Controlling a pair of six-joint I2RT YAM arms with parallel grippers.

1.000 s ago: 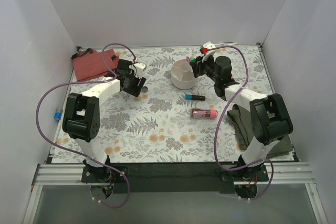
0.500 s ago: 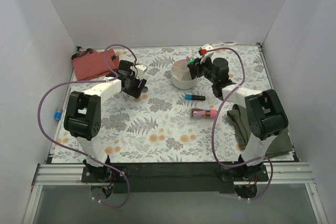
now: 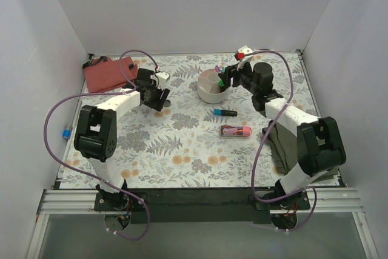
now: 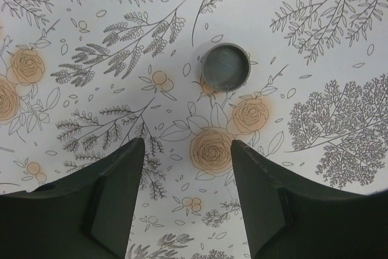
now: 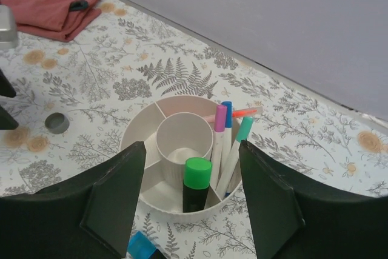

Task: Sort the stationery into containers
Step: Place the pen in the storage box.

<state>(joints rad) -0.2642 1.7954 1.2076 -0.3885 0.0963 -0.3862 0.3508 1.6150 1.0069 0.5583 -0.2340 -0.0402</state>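
Note:
The white tub (image 5: 140,193) holds an upright green-capped black highlighter (image 5: 196,183) and pens with pink (image 5: 219,119), blue (image 5: 226,110) and teal (image 5: 244,128) caps. It also shows in the top view (image 3: 210,94). My right gripper (image 5: 193,145) is open and empty, just above and near the tub (image 3: 225,79). My left gripper (image 4: 187,144) is open and empty above the table (image 3: 162,102), with a small grey cylinder (image 4: 225,67) standing just ahead of its fingers. A blue-capped highlighter (image 3: 224,113) and a pink tube (image 3: 236,131) lie on the table. The red pouch (image 3: 108,74) lies at the far left.
A dark green cloth (image 3: 282,144) lies at the right edge by the right arm. A small blue cylinder (image 3: 64,131) sits off the mat at the left wall. White walls close the table on three sides.
My right gripper has drawn back a little from the tub, toward the right. The green-capped highlighter stands in the tub. The left gripper has hardly moved.

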